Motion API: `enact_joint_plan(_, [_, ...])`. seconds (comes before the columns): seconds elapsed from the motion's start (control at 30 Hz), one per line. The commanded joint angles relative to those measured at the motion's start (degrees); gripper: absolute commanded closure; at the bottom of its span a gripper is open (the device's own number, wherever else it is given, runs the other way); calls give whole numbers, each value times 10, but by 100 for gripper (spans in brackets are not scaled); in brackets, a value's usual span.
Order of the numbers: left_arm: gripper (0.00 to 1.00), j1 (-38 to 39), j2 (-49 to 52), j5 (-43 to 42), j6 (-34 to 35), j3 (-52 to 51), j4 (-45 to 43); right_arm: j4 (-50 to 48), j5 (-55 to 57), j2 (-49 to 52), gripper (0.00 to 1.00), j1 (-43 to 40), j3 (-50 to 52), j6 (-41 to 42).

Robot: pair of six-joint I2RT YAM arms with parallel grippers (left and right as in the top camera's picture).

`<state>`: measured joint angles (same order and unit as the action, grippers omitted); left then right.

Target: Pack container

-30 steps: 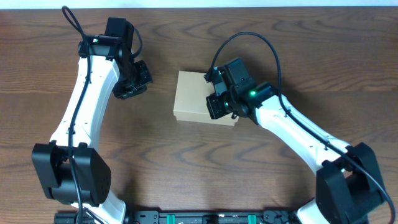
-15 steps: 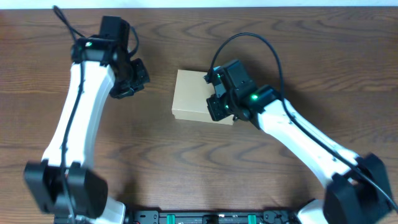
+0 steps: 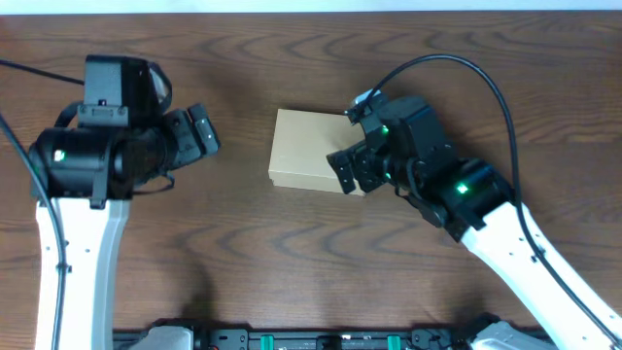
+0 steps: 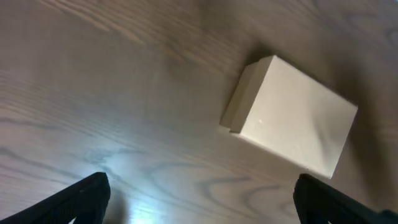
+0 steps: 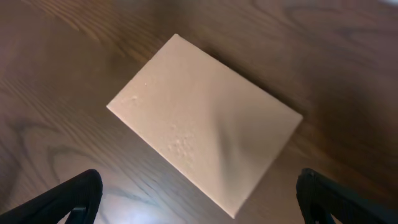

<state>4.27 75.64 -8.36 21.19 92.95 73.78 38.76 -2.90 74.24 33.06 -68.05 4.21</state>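
The container (image 3: 306,151) is a plain tan cardboard box lying flat mid-table with its lid down. It also shows in the left wrist view, container (image 4: 292,118), and in the right wrist view, container (image 5: 205,124). My left gripper (image 3: 197,133) hangs high to the left of the box, well apart from it. Its jaws stand wide and nothing is between them, left gripper (image 4: 202,208). My right gripper (image 3: 348,170) hovers over the box's near right corner, raised off it. It is open and empty, right gripper (image 5: 202,205).
The dark wooden table (image 3: 292,253) stretches around the box on every side. A black rail (image 3: 311,340) runs along the near edge. Cables loop above each arm.
Both grippers have gone from shut to wide open. Both arms have risen toward the overhead camera. The right gripper has come up off the box lid.
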Motion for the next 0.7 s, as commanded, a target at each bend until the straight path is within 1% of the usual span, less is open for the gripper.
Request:
enact_joint_plan(0.0, [5, -2, -42, 28, -56, 8, 14, 22, 11, -45, 1, -2, 3, -77])
enact_joint_plan(0.1, [5, -2, -90, 30, -60, -23, 7, 60, 11, -80, 1, -5, 8, -106])
enact_joint_plan(0.2, [5, -2, -165, 30, -60, -105, -20, 78, 11, -129, 1, -8, 34, -123])
enact_joint_plan(0.37, [5, -2, -314, 6, -65, -246, -83, 75, 9, -248, 1, -16, 129, -129])
enact_joint_plan(0.47, [5, -2, -413, -25, -79, -318, -134, 75, 9, -350, 1, -17, 188, -128])
enact_joint_plan(0.67, [5, -2, -560, -73, -79, -423, -201, 76, 18, -483, 1, -17, 213, -124])
